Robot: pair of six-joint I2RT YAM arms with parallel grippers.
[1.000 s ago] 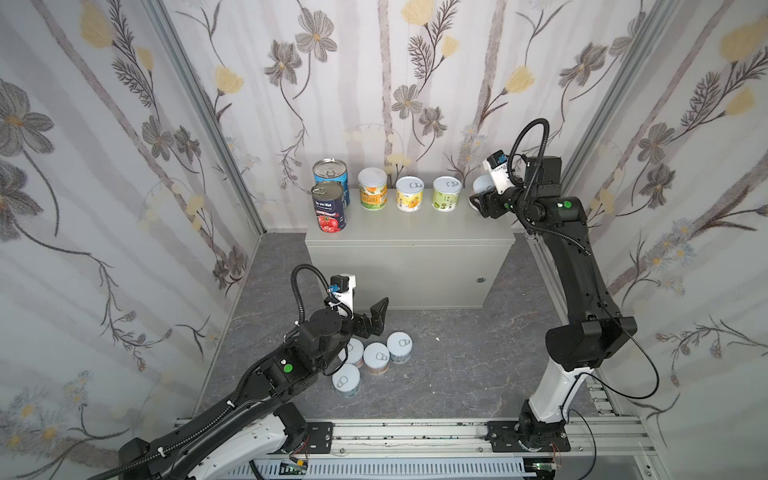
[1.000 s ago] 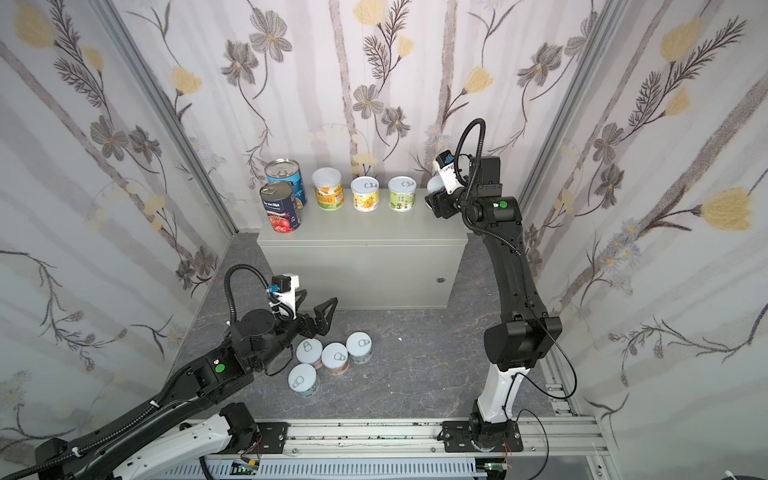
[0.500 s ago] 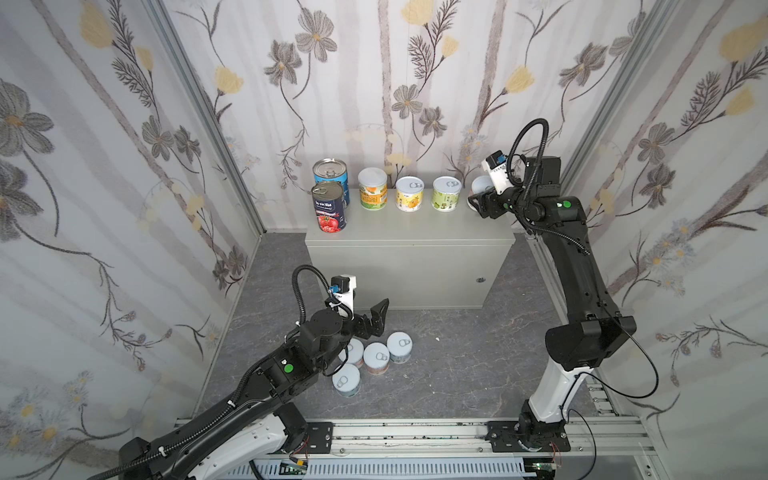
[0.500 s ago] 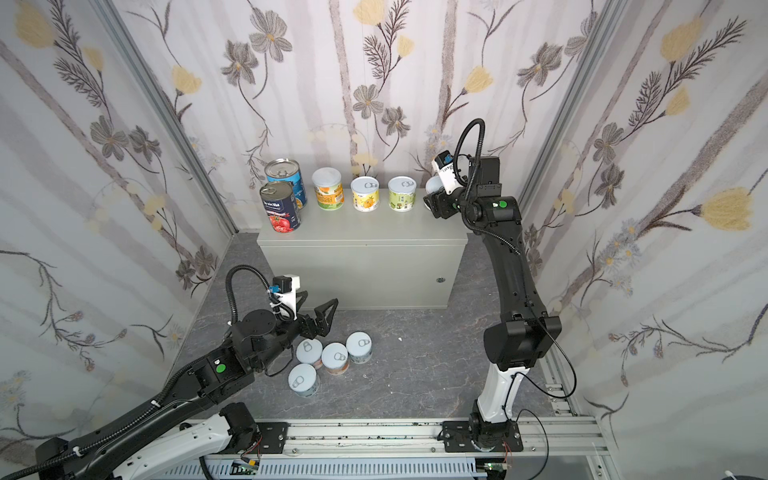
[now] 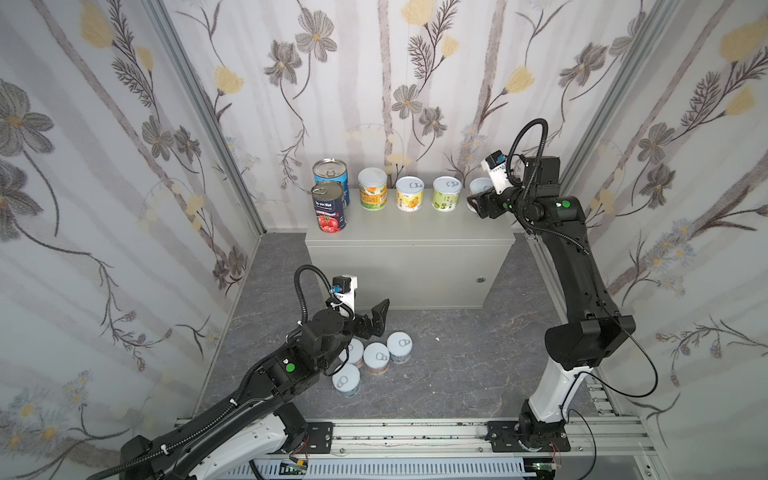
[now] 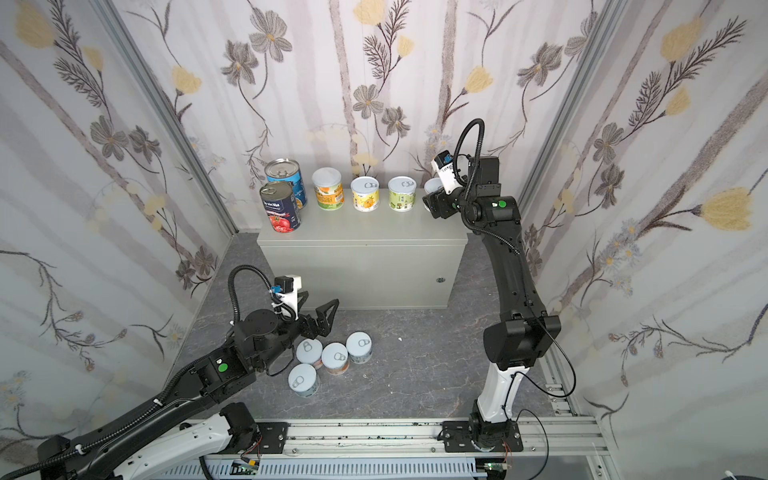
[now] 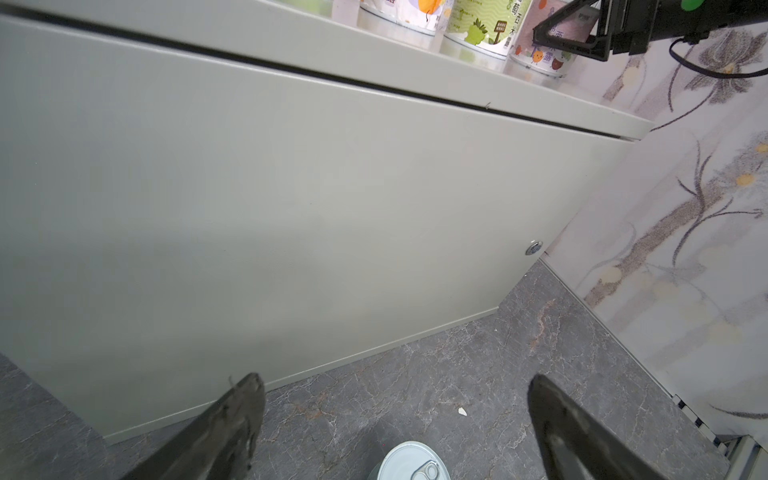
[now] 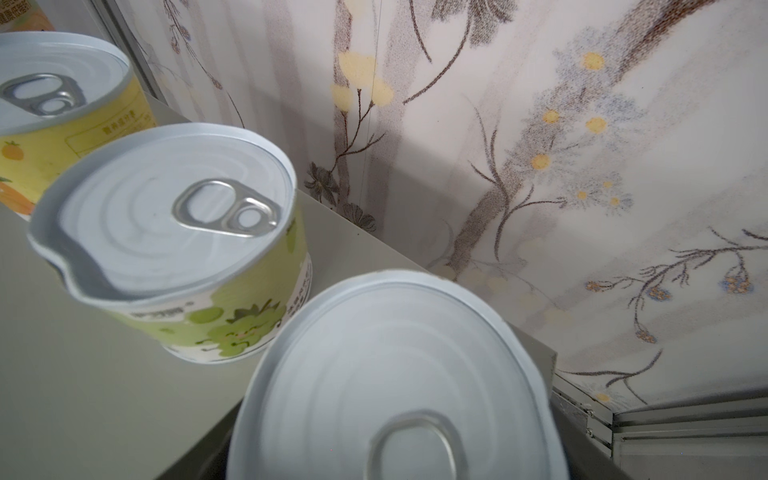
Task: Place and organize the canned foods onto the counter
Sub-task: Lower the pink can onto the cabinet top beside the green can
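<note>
Pale-lidded can [image 8: 395, 353] extends the row on the tabletop [image 5: 407, 232] inside the right tool [image 5: 477, 203], grip unclear; left tool [image 7: 395, 386] gapes over floor cans [image 5: 376, 357].

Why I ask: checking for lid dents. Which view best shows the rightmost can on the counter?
Right wrist: the rightmost can fills the foreground, lid close and sharp. Left wrist shows only its pink label; both top views, a sliver of lid.

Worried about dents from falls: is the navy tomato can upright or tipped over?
Upright. The navy tomato can stands on its base on the counter, with its steel lid facing up.
</note>
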